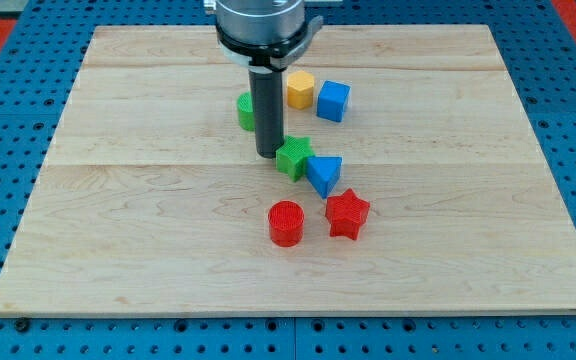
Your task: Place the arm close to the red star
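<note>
Red star: sitting near the board's front, right of the red cylinder, just below the blue triangle. My tip: holding nothing, resting beside the green star, well behind the red star.

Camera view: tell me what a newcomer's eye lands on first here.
The dark rod coming down from the view's top, my tip resting just left of the green star at mid-board. Next, the block trail curving from the yellow block and blue cube down past the blue triangle to the red star and red cylinder.
</note>
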